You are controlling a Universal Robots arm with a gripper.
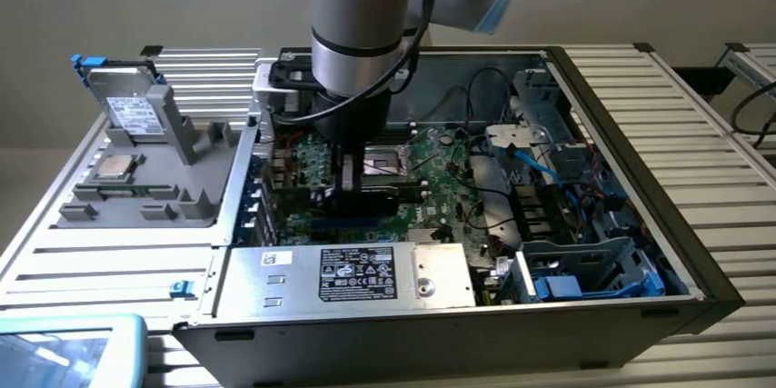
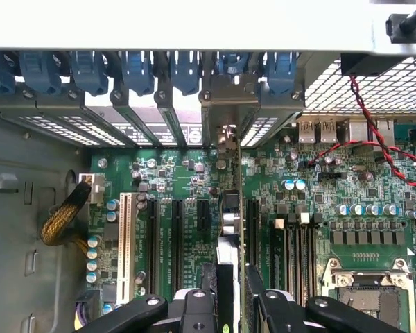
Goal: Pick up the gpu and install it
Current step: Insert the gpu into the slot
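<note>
One worry: gripper (image 2: 229, 305) clamps the gpu (image 2: 227, 229) edge-on over the board (image 2: 180, 187); any tilt and I reckon it seats crooked or snags the case (image 2: 28, 229).

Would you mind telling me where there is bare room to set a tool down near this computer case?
The ribbed table is bare to the exterior view's right of the case, and between the grey fixture and the blue-edged tray. Inside the case, around the gpu, it is crowded.

Slatted metal table (image 1: 691, 79), open computer case (image 1: 363, 338) on it, grey parts holder (image 1: 182, 147) just beside, toward the exterior view's left.
</note>
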